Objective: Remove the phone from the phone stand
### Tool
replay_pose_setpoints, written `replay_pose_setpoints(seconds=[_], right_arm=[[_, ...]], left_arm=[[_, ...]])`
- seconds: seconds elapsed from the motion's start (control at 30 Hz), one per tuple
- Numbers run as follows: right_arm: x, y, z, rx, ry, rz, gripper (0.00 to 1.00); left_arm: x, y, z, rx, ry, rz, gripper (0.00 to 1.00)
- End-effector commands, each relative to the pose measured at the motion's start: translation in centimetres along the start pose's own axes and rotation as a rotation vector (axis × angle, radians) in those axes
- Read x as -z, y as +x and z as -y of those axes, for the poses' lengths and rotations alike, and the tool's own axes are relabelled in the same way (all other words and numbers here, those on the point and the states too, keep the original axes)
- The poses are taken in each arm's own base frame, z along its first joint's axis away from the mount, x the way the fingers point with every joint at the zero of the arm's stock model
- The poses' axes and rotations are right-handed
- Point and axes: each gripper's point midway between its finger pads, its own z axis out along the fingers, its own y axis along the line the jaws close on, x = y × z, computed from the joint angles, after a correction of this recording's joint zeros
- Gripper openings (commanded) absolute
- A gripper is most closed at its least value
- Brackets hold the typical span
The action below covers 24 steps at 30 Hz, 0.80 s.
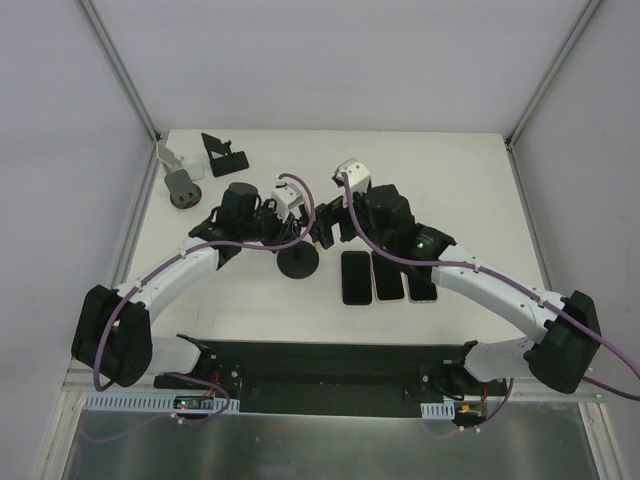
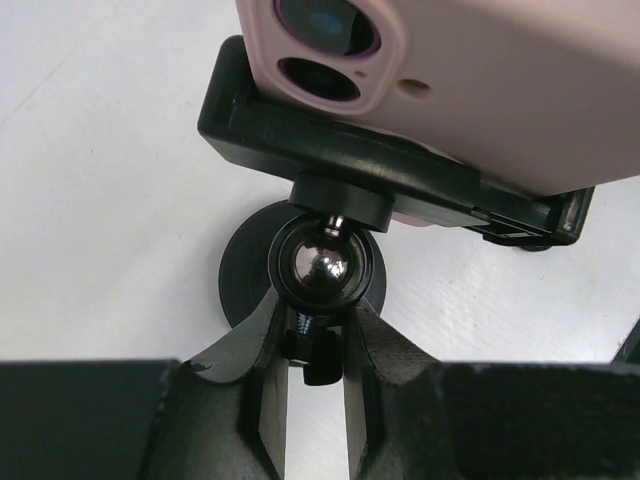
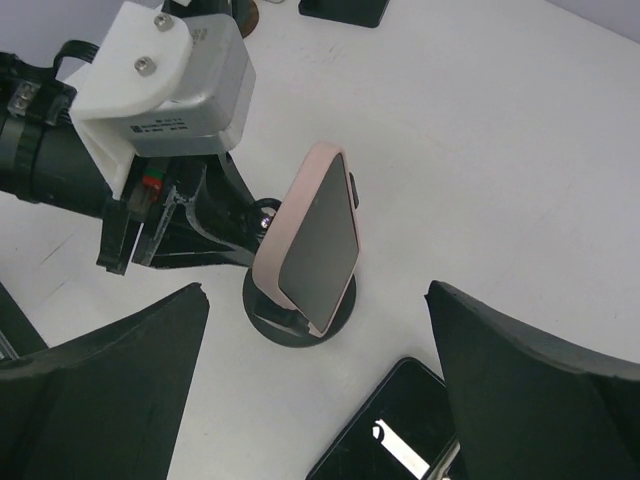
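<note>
surface (image 1: 460,180): stand near centre | left end effector (image 2: 316,335): pinched tight on phone stand (image 2: 240,285) neck | right end effector (image 3: 315,320): gaping, empty, phone at its 12 o'clock | phone (image 3: 315,235): cradled, tilted; looks rigid, slick, light, so I'd grip its long edges

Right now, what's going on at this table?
The left end effector is clamped on the neck of the stand, bracing it. The right end effector hangs open short of the pink phone, not touching it. The phone still sits in the stand. Three other phones lie flat nearby.
</note>
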Motion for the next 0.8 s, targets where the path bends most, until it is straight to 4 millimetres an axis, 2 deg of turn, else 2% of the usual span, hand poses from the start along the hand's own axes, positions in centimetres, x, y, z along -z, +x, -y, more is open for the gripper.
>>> replay_pose_setpoints(seconds=[0.0, 0.13, 0.27, 0.53, 0.77], right_arm=[[-0.6, -3.5, -1.0, -0.038, 0.004, 0.099, 0.94], [-1.9, -2.8, -0.8, -0.038, 0.032, 0.078, 0.90], [-3.5, -2.0, 0.5, -0.034, 0.118, 0.067, 0.81], [-5.1, -3.6, 1.7, 0.007, 0.183, 0.141, 0.59], [-6.9, -2.9, 1.8, 0.065, 0.199, 0.127, 0.46]], left_arm=[[0.7, -0.5, -0.4, 0.126, -0.104, 0.031, 0.00], [0.6, -0.3, -0.1, 0.148, -0.115, 0.029, 0.00], [0.6, -0.1, 0.0, 0.153, -0.134, 0.028, 0.00], [0.3, 0.0, 0.4, 0.166, -0.139, 0.023, 0.00], [0.4, -0.3, 0.3, 0.189, -0.158, 0.029, 0.00]])
